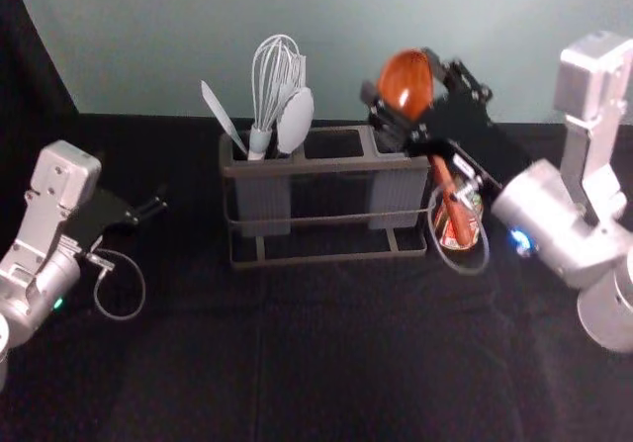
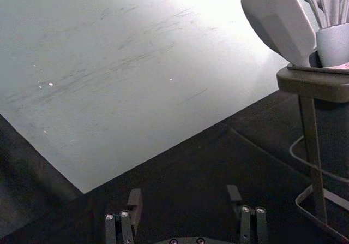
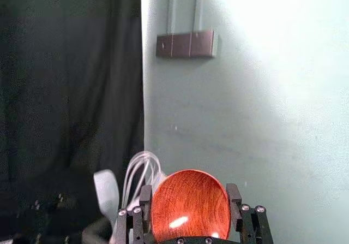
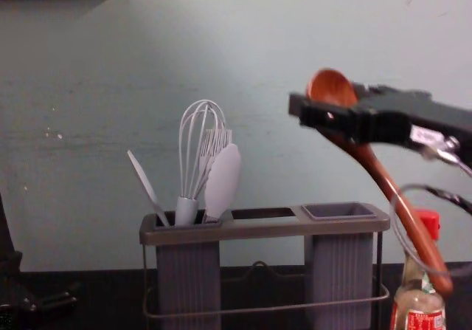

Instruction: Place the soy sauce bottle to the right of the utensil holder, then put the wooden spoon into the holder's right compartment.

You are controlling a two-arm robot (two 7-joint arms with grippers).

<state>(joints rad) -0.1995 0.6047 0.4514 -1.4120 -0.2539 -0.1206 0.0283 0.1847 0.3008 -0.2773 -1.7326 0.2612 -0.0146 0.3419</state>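
The place looks like a robotics lab, or a corner of one set up for trials. Two jointed robot arms point(image 1: 554, 215) reach over a counter point(image 1: 346, 363) draped in black cloth, with a kitchen utensil holder point(image 1: 346, 163) standing on it. A black curtain point(image 3: 65, 91) hangs beside a plain, scuffed wall point(image 2: 136, 91) bearing a brown-fronted electrical box point(image 3: 182, 45).

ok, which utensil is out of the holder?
The spoon: it's up in the right gripper, bowl high, handle slanting down, and it's the reddish-brown one. The whisk and the other pale utensils stand in the holder's left compartment.
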